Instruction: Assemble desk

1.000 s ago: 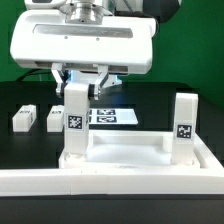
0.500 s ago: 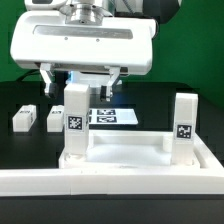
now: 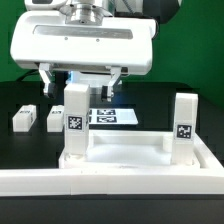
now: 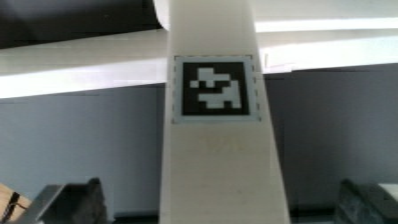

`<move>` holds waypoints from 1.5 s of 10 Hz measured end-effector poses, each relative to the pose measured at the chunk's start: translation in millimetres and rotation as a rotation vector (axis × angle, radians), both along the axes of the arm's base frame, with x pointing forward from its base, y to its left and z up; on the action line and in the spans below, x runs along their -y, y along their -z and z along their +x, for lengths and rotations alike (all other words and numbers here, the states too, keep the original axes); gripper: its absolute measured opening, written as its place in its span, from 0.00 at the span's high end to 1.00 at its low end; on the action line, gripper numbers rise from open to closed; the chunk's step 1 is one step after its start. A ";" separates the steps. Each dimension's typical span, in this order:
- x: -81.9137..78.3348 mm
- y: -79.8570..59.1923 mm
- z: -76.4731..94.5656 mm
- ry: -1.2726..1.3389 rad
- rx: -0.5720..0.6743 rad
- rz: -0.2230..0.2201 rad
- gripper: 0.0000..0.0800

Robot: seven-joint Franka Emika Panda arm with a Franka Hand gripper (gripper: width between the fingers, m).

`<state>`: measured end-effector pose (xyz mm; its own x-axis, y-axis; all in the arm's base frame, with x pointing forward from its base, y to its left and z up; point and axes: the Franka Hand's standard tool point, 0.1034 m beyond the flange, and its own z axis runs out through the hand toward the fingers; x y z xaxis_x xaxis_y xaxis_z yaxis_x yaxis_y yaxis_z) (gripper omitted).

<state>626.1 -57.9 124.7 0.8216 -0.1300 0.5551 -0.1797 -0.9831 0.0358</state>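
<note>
The gripper [image 3: 79, 88] is hanging with its fingers spread wide on either side of the top of an upright leg [image 3: 74, 125], clear of it. That leg is standing in a corner of the desk top [image 3: 125, 148] on the exterior view's left, and a second leg [image 3: 185, 128] is standing at the right corner. The outer leg [image 3: 24, 118] and the inner leg [image 3: 54, 118] are lying side by side on the black table [image 3: 20, 148], and the marker board [image 3: 113, 117] is lying behind the desk top

White boxy end effector [image 3: 78, 90] with dark, slim fingers [image 3: 45, 80]
</note>
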 end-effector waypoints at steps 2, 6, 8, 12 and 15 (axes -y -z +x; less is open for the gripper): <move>-0.8 -6.5 -1.0 -0.001 -0.079 0.065 0.19; -10.9 -11.1 0.5 -0.009 -0.289 0.205 0.19; -4.2 -9.9 3.8 -0.017 -0.404 0.243 0.19; 6.3 2.8 5.8 -0.019 -0.599 0.255 0.19; 5.5 2.9 5.9 0.052 -0.597 0.278 0.35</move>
